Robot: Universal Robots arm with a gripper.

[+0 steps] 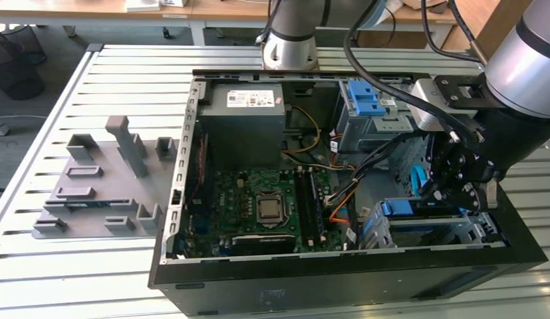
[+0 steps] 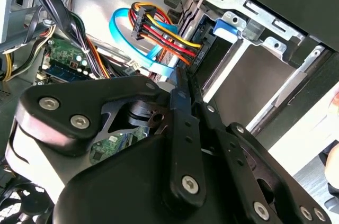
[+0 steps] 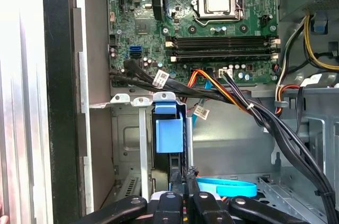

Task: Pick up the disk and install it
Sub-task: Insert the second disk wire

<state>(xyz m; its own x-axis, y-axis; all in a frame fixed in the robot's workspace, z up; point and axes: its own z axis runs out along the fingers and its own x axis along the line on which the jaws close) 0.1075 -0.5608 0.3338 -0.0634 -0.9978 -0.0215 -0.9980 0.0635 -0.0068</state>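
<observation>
Just beyond the clenched, empty gripper (image 3: 185,195), the disk (image 3: 168,135) upright in its bay (image 3: 127,128).

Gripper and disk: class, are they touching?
Cannot tell. In the first wrist view the gripper overlaps the disk in its bay, but neither contact nor a gap shows plainly.
</observation>
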